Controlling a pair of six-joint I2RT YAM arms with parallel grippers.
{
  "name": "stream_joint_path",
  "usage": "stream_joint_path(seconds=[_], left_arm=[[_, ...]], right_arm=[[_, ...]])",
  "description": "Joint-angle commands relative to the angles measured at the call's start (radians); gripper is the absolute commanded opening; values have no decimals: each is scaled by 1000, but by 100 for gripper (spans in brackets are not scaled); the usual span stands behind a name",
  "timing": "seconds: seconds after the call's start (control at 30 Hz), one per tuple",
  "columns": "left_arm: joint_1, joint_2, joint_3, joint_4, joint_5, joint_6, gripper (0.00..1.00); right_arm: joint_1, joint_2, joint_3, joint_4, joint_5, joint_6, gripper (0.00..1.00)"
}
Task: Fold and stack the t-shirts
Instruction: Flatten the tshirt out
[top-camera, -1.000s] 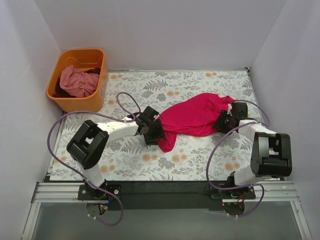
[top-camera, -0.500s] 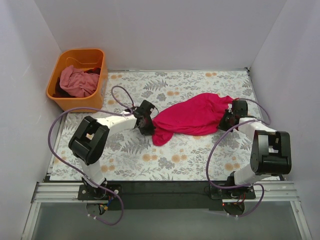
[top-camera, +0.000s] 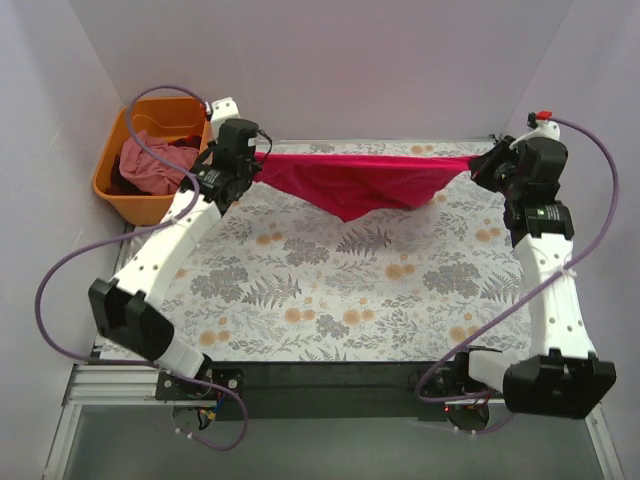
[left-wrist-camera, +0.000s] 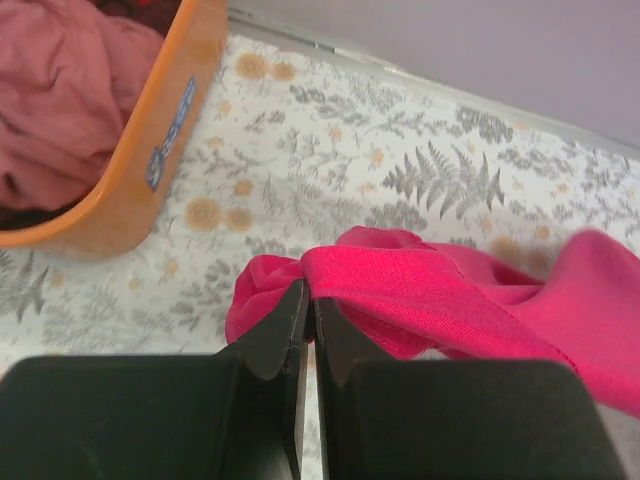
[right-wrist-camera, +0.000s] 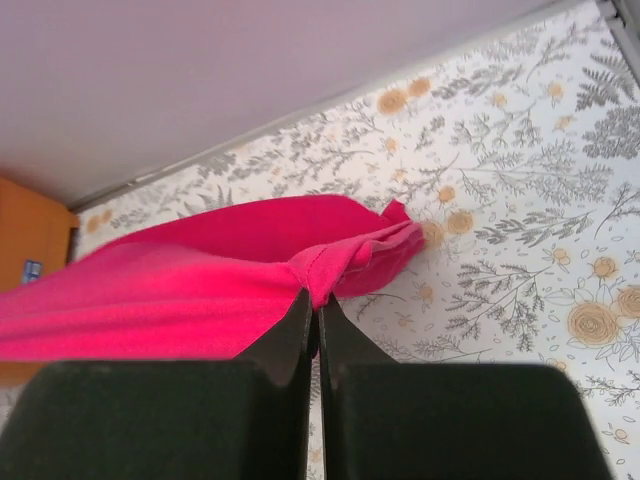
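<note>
While taut between both grippers (top-camera: 259, 158) (top-camera: 478, 166), crimson t-shirt (top-camera: 350, 180) aloft.

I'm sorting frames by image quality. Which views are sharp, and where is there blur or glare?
Top view: evenly lit, sharp, no glare; the red shirt has crisp edges. Left wrist view: the left pincer is a dark, soft mass, the shirt smears toward the right edge. Right wrist view: the right pincer is equally dark, the shirt soft at left, the tablecloth print clear.

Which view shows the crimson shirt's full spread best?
Top external: the whole crimson t-shirt hangs stretched between the left gripper and the right gripper. Each wrist view shows only the bunched end that its own gripper pinches.
</note>
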Motion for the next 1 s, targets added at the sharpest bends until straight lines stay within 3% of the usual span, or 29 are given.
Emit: stream_joint_path(seconds=[0.0,0.17,0.2,0.23,0.27,0.33,0.47,0.6,0.73,0.83,0.97], left_arm=[[18,-180,-140,-66,-43,27,0],[18,-477,-446,-130,300,-174,16],[18,-516,-478,-144,336,-202,25],[17,-551,-509,-153,374,-228,44],[18,-625,-551,-158,437,-275,52],[18,-682,-595,-159,493,-312,61],[17,-714,-671,-148,557,-380,67],[17,-602,-759,-109,597,-427,68],[17,-419,-800,22,640,-423,66],[18,-303,-762,60,611,-403,64],[27,-144,-725,82,502,-406,64]], right_arm=[[-28,-125,-70,-90,35,-19,1],[-31,-355,-297,-177,44,-3,4],[-29,-388,-320,-184,43,14,12],[-28,-441,-362,-188,40,24,18],[-25,-460,-373,-194,40,30,28],[-19,-468,-382,-196,35,28,35],[-15,-411,-385,-167,-3,-7,39],[-15,-327,-399,-115,-101,-47,40],[1,-140,-381,-99,-219,-93,37],[92,-19,-353,-95,-203,-124,36],[230,92,-327,-93,-68,-137,36]])
